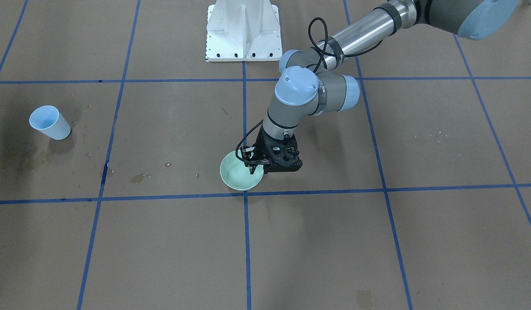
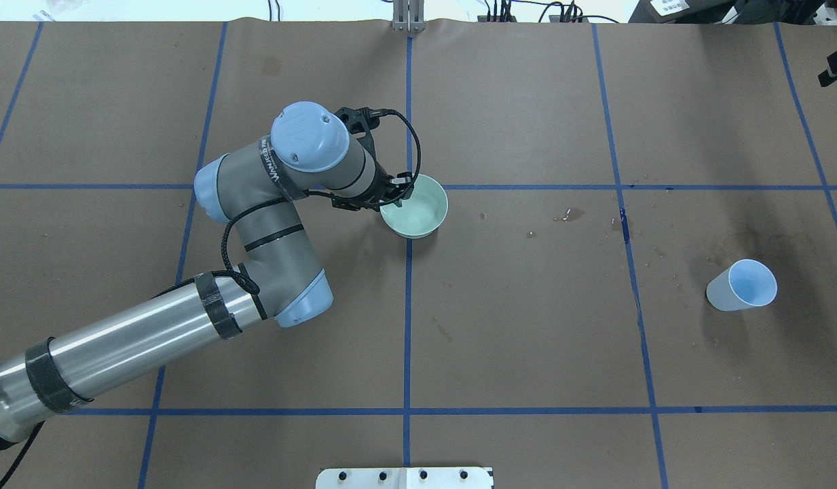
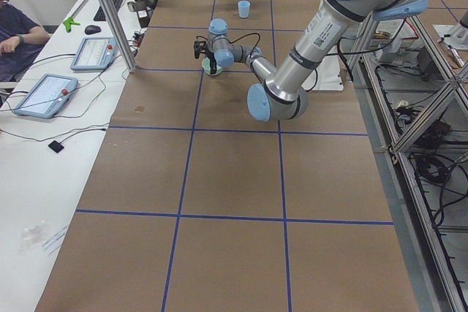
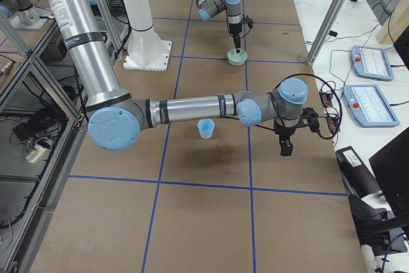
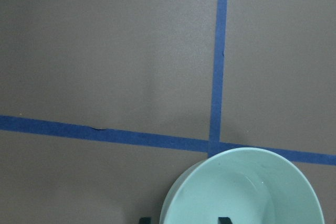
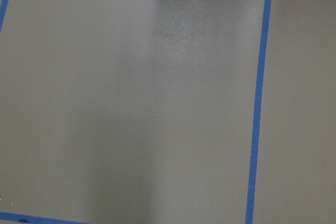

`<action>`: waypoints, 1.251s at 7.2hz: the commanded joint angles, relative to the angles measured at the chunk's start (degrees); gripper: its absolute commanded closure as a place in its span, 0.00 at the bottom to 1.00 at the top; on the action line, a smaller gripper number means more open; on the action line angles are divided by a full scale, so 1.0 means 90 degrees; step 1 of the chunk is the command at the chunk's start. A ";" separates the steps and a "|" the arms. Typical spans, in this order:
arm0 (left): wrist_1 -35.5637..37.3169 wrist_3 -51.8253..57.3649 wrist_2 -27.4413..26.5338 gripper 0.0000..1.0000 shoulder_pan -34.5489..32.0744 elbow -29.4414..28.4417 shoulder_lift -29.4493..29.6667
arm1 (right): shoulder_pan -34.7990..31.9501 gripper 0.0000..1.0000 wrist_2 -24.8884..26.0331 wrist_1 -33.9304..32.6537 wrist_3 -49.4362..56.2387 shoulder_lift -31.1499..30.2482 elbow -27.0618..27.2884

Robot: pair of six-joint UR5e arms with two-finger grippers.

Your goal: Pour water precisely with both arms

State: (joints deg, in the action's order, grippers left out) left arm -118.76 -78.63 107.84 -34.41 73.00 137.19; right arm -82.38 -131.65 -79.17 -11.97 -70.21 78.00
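Note:
A pale green bowl [image 2: 418, 212] stands on the brown paper at a crossing of blue tape lines. My left gripper [image 2: 399, 190] hangs over its rim on the left arm's side. In the left wrist view the gripper [image 5: 184, 220] is open, one fingertip [image 5: 144, 220] outside the bowl [image 5: 241, 192] and one inside. A light blue cup [image 2: 740, 285] stands upright far to the right, alone. My right gripper [image 4: 285, 146] hovers beyond the cup near the table's far edge; I cannot tell its state. The water shows as scattered wet spots [image 2: 571, 214] on the paper.
Wet spots and a dark damp patch [image 1: 28, 153] spread between bowl [image 1: 238, 177] and cup [image 1: 50, 122]. The white pedestal [image 1: 243, 30] stands at the robot's side. Tablets [image 3: 44, 94], a metal post [image 3: 110, 16] and a seated person [image 3: 18, 31] line the operators' edge.

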 commanded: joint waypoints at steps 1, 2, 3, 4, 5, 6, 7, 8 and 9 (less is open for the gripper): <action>0.0002 0.0016 0.0000 0.54 -0.0004 -0.0064 -0.0009 | -0.0016 0.01 -0.0099 -0.0032 0.0011 0.0008 0.0035; 0.0012 0.0016 0.0000 0.56 0.0005 -0.0074 -0.0029 | -0.0016 0.01 -0.0099 -0.0041 0.0011 0.0008 0.0035; 0.0060 -0.0004 0.0000 0.63 -0.0004 -0.0074 -0.0019 | -0.0016 0.01 -0.0099 -0.0032 0.0011 0.0008 0.0035; 0.0070 -0.0033 0.0000 0.73 0.0005 -0.0074 -0.0010 | 0.0003 0.01 -0.0089 -0.0031 0.0011 0.0057 0.0016; 0.0099 -0.0052 0.0000 0.81 0.0005 -0.0074 0.0000 | 0.0003 0.01 -0.0089 -0.0041 0.0011 0.0057 0.0015; 0.0100 -0.0091 0.0000 0.88 0.0005 -0.0055 0.0010 | 0.0013 0.01 -0.0079 -0.0041 0.0001 0.0067 0.0006; 0.0109 -0.0179 0.0010 0.98 -0.0004 -0.0007 0.0010 | 0.0013 0.01 -0.0079 -0.0041 0.0011 0.0067 0.0006; 0.0109 -0.0199 0.0020 1.00 -0.0004 0.0023 0.0010 | 0.0003 0.01 -0.0079 -0.0041 0.0001 0.0067 -0.0004; 0.0109 -0.0305 0.0020 1.00 -0.0033 0.0091 0.0010 | -0.0007 0.01 -0.0079 -0.0109 0.0011 0.0057 -0.0004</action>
State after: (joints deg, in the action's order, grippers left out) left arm -117.79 -80.48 107.98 -34.52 73.21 137.28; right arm -82.35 -132.37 -79.68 -11.91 -69.63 78.00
